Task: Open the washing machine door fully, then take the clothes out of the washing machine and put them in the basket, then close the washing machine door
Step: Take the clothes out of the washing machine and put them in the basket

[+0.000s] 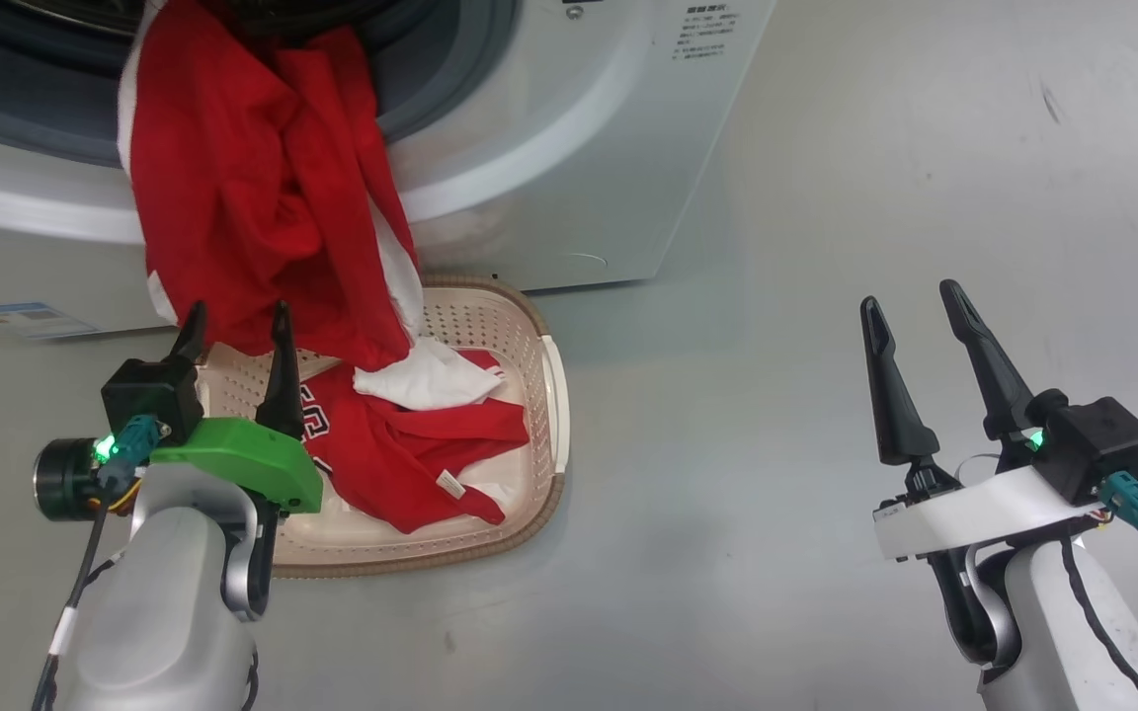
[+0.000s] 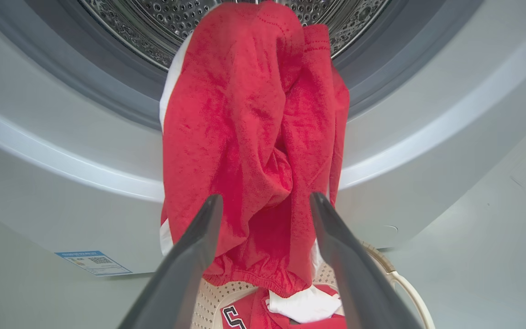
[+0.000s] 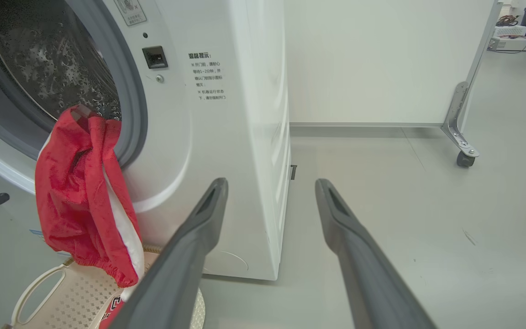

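The head view cuts off the top of the washing machine (image 1: 569, 148); the left wrist view gives its steel drum (image 2: 121, 18). The clothes (image 1: 253, 197) hang lengthwise down from the mouth (image 1: 450, 79) into the basket (image 1: 535, 321), where more of them lie. The left gripper (image 1: 239, 316) has its fingers spread just before the hanging piece, the right gripper (image 1: 913, 298) spread over the floor (image 1: 776, 444), both empty

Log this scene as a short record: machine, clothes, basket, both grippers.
washing machine: mouth open, steel drum visible
hanging garment: red and white, draped out over the mouth's lip, hem reaching the basket
basket: on the floor before the machine, holds a second red garment
left gripper: open, fingers either side of the hanging garment's lower part, not gripping
right gripper: open, empty, off to the right
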Motion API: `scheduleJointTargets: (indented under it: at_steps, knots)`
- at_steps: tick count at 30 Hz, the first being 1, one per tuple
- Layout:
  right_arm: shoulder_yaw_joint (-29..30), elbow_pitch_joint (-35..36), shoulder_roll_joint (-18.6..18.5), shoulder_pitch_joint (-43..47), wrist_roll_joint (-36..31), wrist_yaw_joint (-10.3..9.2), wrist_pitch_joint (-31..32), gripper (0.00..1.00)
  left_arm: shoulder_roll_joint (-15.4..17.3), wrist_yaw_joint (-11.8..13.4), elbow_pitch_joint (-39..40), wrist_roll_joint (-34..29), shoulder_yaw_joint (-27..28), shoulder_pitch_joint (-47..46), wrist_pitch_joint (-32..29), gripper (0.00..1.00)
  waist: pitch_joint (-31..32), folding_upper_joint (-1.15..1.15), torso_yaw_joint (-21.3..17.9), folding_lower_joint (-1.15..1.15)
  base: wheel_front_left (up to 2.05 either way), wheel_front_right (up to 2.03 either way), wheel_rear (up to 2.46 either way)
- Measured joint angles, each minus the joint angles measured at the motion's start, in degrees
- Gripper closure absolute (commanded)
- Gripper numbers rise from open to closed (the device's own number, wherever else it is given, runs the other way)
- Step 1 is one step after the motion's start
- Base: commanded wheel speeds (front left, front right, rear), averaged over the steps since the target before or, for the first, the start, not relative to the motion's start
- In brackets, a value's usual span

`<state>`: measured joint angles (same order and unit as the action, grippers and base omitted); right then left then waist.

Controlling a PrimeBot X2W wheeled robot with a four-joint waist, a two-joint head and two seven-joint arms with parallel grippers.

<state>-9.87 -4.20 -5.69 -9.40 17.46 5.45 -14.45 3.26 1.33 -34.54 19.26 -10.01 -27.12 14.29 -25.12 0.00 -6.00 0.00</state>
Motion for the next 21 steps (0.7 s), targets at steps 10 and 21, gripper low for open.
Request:
scheduleJointTargets:
  at_steps: [10, 21]
  knots:
    - [-0.15, -0.79, 0.03, 2.97, -0.3, -0.3, 0.0, 0.0, -0.1, 1.45, 6.81, -1.15, -0.02, 5.87, 0.09, 0.0, 5.11, 0.0, 3.71, 0.0, 0.0, 0.0, 0.0]
    - [-0.81, -1.21, 0.25, 5.23, -0.3, -0.58, 0.0, 0.0, -0.04, 2.45, 12.37, -2.19, 0.23, 11.29, 0.11, 0.0, 8.46, 0.0, 5.0, 0.0, 0.0, 0.0, 0.0]
